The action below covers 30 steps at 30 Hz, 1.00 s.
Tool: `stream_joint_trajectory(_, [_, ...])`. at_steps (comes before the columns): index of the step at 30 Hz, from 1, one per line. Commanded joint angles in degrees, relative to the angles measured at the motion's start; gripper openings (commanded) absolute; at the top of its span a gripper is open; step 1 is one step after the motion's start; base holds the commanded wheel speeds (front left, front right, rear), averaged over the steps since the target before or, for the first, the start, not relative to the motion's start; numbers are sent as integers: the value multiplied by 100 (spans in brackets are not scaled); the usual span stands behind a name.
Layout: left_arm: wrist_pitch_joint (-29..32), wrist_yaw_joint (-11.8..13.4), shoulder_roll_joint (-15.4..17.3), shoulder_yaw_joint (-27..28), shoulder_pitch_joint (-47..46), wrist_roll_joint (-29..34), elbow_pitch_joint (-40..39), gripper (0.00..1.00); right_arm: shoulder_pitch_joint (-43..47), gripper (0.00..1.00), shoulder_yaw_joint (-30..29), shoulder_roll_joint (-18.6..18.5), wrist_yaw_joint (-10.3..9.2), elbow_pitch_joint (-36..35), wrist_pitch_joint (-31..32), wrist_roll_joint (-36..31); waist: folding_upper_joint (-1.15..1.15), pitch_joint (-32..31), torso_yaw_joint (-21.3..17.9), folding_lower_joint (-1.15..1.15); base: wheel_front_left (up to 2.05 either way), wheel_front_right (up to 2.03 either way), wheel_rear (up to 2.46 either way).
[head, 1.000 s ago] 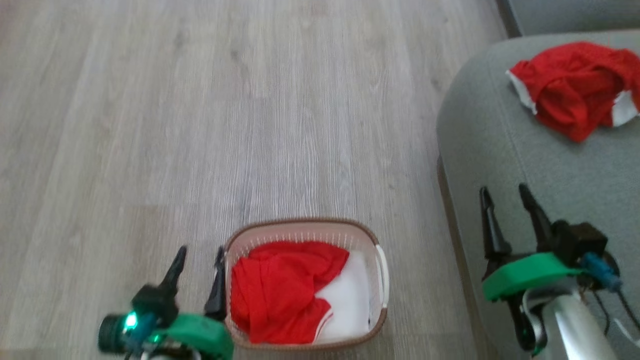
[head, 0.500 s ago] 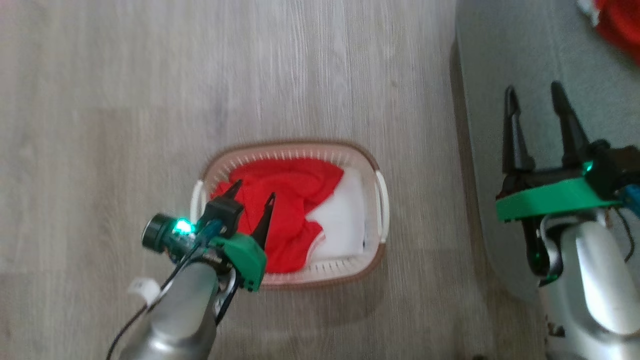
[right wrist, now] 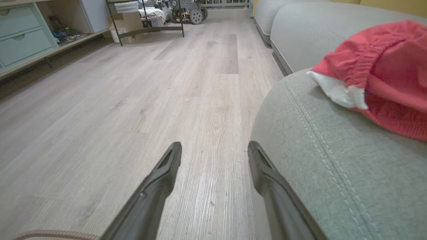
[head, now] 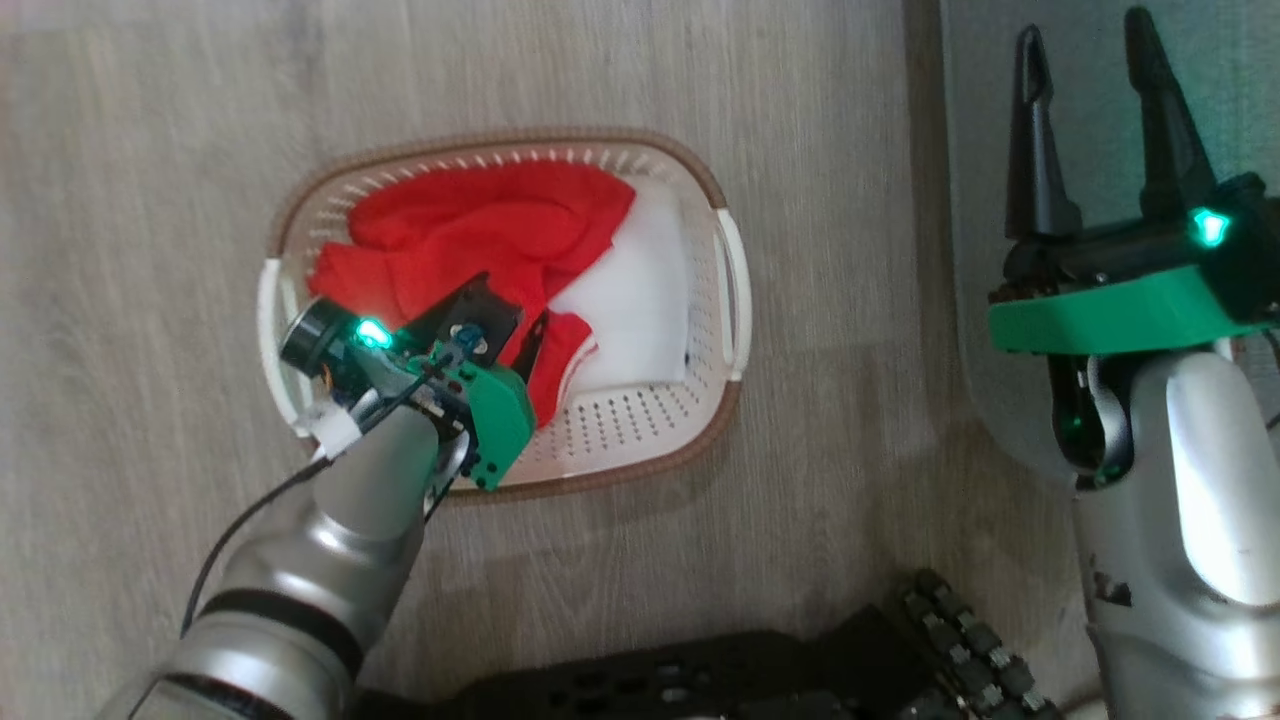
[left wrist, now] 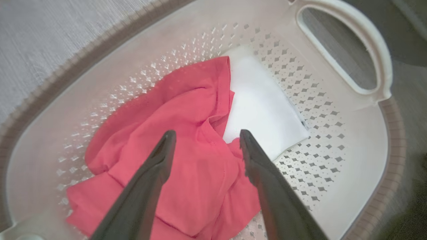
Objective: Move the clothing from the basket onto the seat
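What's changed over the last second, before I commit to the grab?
The head camera tilted down. The left hand moved from outside the basket down into it, open fingers over the red clothing, nothing gripped yet. The right hand moved lower, still open by the seat's edge; other red garment lying on it.

crumpled red-and-white clothing (head: 470,225) in cream perforated basket (head: 640,430); another red garment (right wrist: 383,76) on grey-green seat (right wrist: 317,160)
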Motion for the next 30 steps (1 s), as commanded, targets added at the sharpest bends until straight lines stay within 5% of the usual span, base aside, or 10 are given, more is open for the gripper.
stream_joint_trajectory(1, [5,10,63,-3,-43,5,78,100,-11,100,164,18,-1,-257,-52,-3,0,393,-196,-1,0,0,0])
stream_joint_trajectory(27, [354,457,98,-432,-1092,-138,1085,98,-357,100,688,18,-1,-1332,-52,101,0,1323,-690,-1,0,0,0])
stream_joint_trajectory(28, [371,486,112,-447,-1099,-132,1092,91,-355,100,695,18,-1,-1338,-52,103,0,1322,-702,-1,0,0,0])
stream_joint_trajectory(30, [402,565,137,-477,-1105,-117,1104,49,-347,100,707,18,-1,-1349,-52,108,0,1313,-725,-1,0,0,0])
